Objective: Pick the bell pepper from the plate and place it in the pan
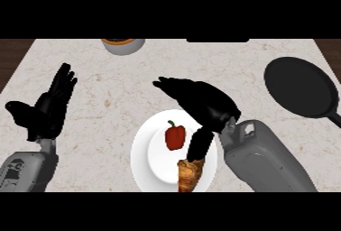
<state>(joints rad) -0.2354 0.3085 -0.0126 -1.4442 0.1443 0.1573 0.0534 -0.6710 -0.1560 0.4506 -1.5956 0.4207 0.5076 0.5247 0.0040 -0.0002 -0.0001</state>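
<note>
head view, steep look down on a pale speckled counter. white plate sits lower centre of the frame. red bell pepper with a dark stem lies on the plate's middle, untouched, nothing gripping it. a brown croissant-like pastry lies on the plate's lower right part, just below the pepper.

right hand is centre frame, above the plate's upper right rim, fingers stretched toward the upper left and relaxed, holding nothing. its thumb hangs down over the plate just right of the pepper, near it; contact can't be told. grey right forearm comes in from the lower right.

left hand is at the left of the frame, open, fingers straight and pointing up, resting, holding nothing. grey left forearm at lower left.

black pan sits at the right side, upper right of the plate and well apart from it, handle running toward the right edge. pan holds nothing visible.

grey cup with orange-brown contents at the top edge, left of centre. dark wood strips show at the upper left and upper right corners.

no brands, labels or readable writing seen anywhere.
</note>
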